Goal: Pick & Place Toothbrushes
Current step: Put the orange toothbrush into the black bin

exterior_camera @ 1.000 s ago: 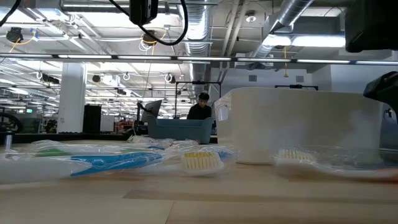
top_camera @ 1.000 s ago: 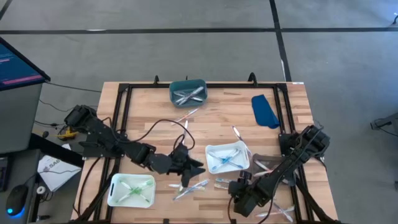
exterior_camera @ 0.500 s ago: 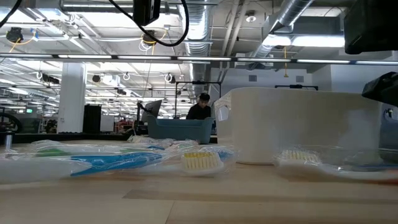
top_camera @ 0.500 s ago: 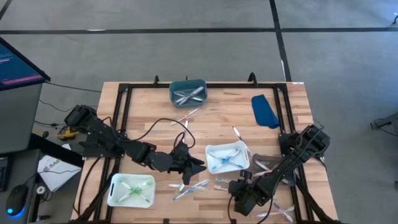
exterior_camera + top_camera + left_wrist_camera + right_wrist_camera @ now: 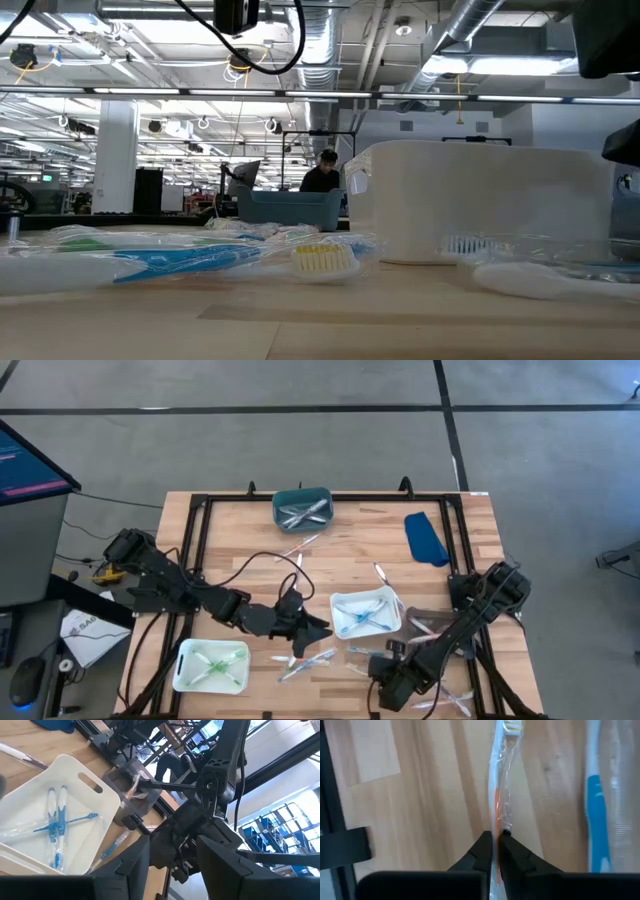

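A wrapped toothbrush with an orange handle (image 5: 496,795) is pinched between the right jaws (image 5: 493,840), which are closed tight on its clear wrapper; its yellowish bristle head points away from them along the wooden surface (image 5: 435,785). Just beside it, to one side of the jaws, lies a blue-handled wrapped toothbrush (image 5: 596,805). Seen from above, the right jaws (image 5: 378,667) sit low near the front edge of the surface, with loose wrapped toothbrushes (image 5: 310,663) scattered just ahead of them, and the white tray (image 5: 340,603) holding blue toothbrushes lies a little beyond. The left jaws (image 5: 318,628) hover between that tray and the loose brushes, their fingers (image 5: 132,865) parted to a middling gap with nothing between them. Behind the left jaws, nearer the front corner, a second white tray (image 5: 183,670) holds green toothbrushes. Far from both, at the back edge, a teal tray (image 5: 282,500) holds pale brushes, and a blue cloth (image 5: 424,537) lies towards the right back corner.
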